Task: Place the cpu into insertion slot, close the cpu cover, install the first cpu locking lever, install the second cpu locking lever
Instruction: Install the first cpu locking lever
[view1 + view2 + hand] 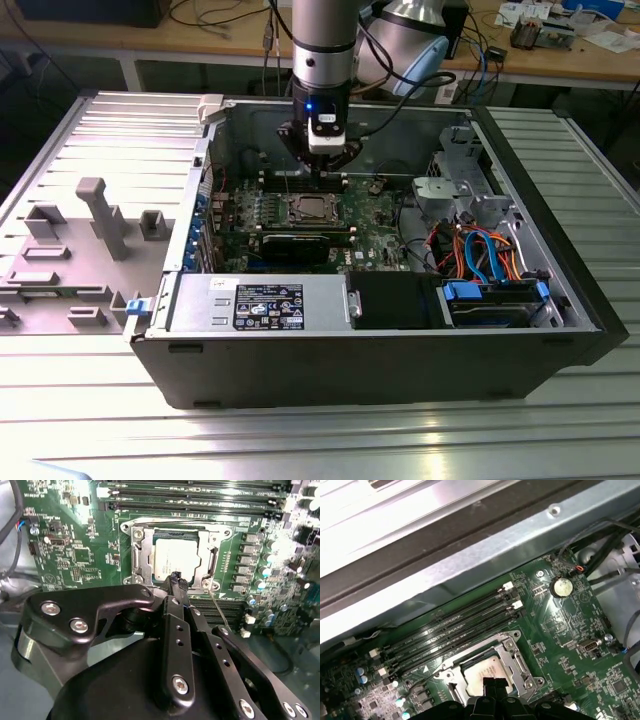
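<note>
Gripper (176, 580) hangs over the far edge of the insertion slot (175, 526), inside the open computer case (560, 290). Fingertips are drawn together, or very nearly so, with nothing between them.

Cpu (176, 560) lies flat in the slot, its dull metal top showing through the window of the cpu cover (141, 562). The cover looks laid down flat around the chip, so I judge placement and cover closing as done.

Step in hand, by my reading, is the first locking lever. A thin wire lever (216, 604) stands up free from the socket corner just beside the fingertips and looks unlatched.

Requirement for lever work: fine contact on a thin springy rod, pressed down and tucked under its catch, without sliding off onto the green motherboard (75, 555) or the memory slots close by.

Writing: a black-and-white sticker on the power supply (268, 305) and white print across the board, all too small to read.
</note>
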You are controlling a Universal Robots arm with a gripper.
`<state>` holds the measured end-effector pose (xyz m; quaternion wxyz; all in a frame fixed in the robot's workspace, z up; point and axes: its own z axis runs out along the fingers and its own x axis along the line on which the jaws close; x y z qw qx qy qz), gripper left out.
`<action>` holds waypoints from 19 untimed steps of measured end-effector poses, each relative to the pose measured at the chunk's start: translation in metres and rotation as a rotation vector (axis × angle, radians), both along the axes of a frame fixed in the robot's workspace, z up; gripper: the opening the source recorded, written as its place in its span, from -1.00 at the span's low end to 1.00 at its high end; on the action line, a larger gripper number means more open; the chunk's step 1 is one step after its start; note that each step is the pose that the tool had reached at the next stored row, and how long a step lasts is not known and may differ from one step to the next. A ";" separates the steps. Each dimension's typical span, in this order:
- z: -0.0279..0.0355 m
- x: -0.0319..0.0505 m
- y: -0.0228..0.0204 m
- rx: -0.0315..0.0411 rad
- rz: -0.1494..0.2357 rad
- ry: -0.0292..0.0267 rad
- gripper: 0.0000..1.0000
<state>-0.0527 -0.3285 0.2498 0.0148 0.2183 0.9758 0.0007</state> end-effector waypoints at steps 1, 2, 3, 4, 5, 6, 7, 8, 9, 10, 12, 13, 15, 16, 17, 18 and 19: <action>0.0000 0.0000 0.0000 -0.0001 0.017 0.0000 -0.79; -0.0001 0.0000 0.0000 0.0000 0.038 0.0000 -0.79; -0.0002 0.0000 0.0000 0.0000 0.050 0.0000 -0.79; -0.0002 0.0000 0.0000 0.0000 0.069 0.0000 -0.79; -0.0003 0.0000 0.0000 0.0000 0.081 0.0000 -0.79; -0.0003 0.0000 0.0000 0.0000 0.095 0.0000 -0.79; -0.0003 0.0000 0.0000 0.0000 0.109 0.0000 -0.79; -0.0004 0.0000 0.0000 0.0000 0.125 0.0000 -0.79; -0.0004 0.0000 0.0000 0.0000 0.140 0.0000 -0.79; -0.0005 0.0000 0.0000 0.0000 0.153 0.0000 -0.79; -0.0006 0.0000 0.0000 0.0000 0.180 0.0000 -0.79; -0.0006 0.0000 0.0000 0.0000 0.193 0.0000 -0.79; -0.0007 0.0000 0.0000 0.0000 0.219 0.0000 -0.79; -0.0012 0.0000 -0.0001 -0.0001 0.266 0.0001 -0.79; -0.0014 0.0000 0.0000 -0.0002 0.280 0.0001 -0.79; -0.0015 0.0000 0.0000 -0.0001 0.294 0.0001 -0.79; -0.0017 0.0000 0.0000 0.0000 0.307 0.0000 -0.79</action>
